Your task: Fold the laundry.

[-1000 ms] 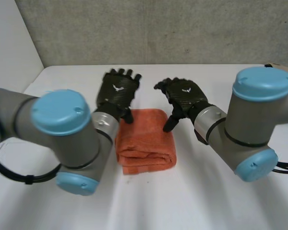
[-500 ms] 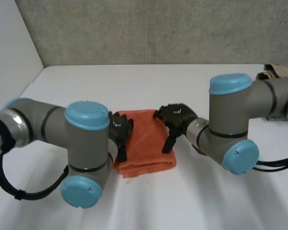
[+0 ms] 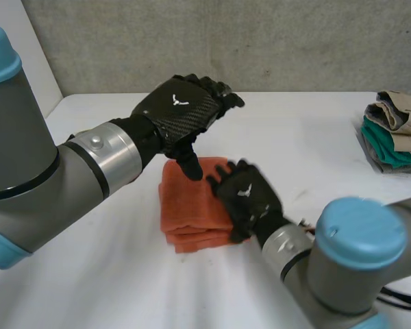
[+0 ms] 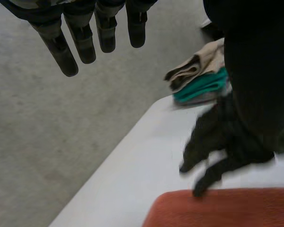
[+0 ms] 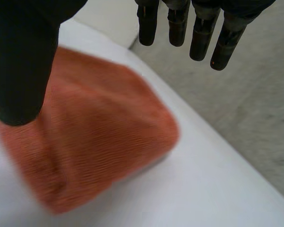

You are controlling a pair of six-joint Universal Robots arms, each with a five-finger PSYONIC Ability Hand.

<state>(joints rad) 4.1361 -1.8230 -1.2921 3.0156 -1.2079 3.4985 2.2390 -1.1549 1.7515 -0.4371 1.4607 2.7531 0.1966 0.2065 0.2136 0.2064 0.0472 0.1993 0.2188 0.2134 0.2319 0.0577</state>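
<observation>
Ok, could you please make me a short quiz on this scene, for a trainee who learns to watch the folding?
1. True or false: the orange towel is already folded.
2. Where does the clothes pile lie? A: at the right side of the table. B: on the towel. C: on the floor.
3. Fill the gap: the left hand hangs above the towel with its fingers ____ (straight or curled).
Key: 1 true; 2 A; 3 straight.
</observation>
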